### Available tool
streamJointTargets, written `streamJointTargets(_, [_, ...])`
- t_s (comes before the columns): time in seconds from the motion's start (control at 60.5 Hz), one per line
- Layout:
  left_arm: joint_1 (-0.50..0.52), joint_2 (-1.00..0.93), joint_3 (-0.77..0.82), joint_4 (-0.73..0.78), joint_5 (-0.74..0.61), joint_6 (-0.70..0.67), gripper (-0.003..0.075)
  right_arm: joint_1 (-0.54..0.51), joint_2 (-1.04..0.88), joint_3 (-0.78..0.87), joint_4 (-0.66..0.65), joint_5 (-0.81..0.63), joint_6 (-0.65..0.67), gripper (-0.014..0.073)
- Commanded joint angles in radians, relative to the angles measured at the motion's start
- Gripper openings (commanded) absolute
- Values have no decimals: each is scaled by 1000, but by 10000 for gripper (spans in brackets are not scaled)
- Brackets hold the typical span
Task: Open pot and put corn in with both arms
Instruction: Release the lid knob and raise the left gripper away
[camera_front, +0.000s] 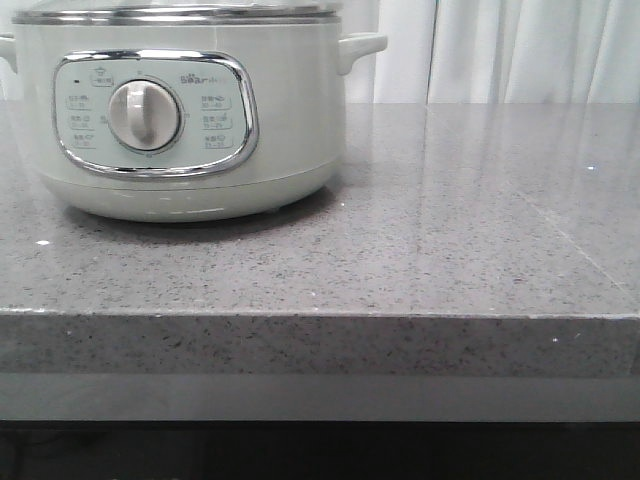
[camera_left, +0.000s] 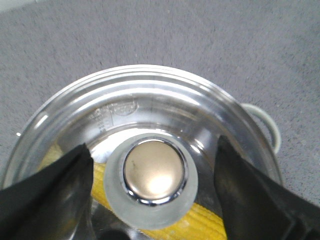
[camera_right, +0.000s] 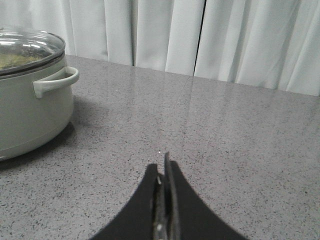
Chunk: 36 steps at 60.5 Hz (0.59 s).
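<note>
Corn (camera_left: 200, 222) already lay inside the lidded pot (camera_front: 180, 120), with the left end effector (camera_left: 152, 172) spread around the lid knob (camera_left: 154, 172) and the right end effector (camera_right: 164, 172) pressed together.

Left gripper (camera_left: 155, 175): two black fingers (camera_left: 55, 190) spread wide apart, one on each side of the round metal knob of the glass lid (camera_left: 155, 172); neither finger touches the knob.
Left wrist: looks down at a slant onto the lid.
Right gripper (camera_right: 164, 172): its black fingers are pressed together, nothing between them.
Right wrist: low over the grey speckled stone countertop (camera_right: 240, 150), pointing forward.
Front view: no arm is visible.
</note>
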Motion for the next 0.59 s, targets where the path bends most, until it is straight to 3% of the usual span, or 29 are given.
streamJointTargets(0.0, [-7,-91,-36,-15,-67,-2,420,3,6,-25,2,-82,-9,-67])
streamJointTargets(0.149, [-7,-181,39,-15,-74,20,209,3,6,-25,2,-83,-9,-67])
streamJointTargets(0.33, [-7,-327,257,-15,-170,24,-9,3,6,-25,2,-83,-9,-67])
streamJointTargets(0.578, [-7,-617,610,-15,-383,24,-18,3,6,-25,2,-81,-9,-67])
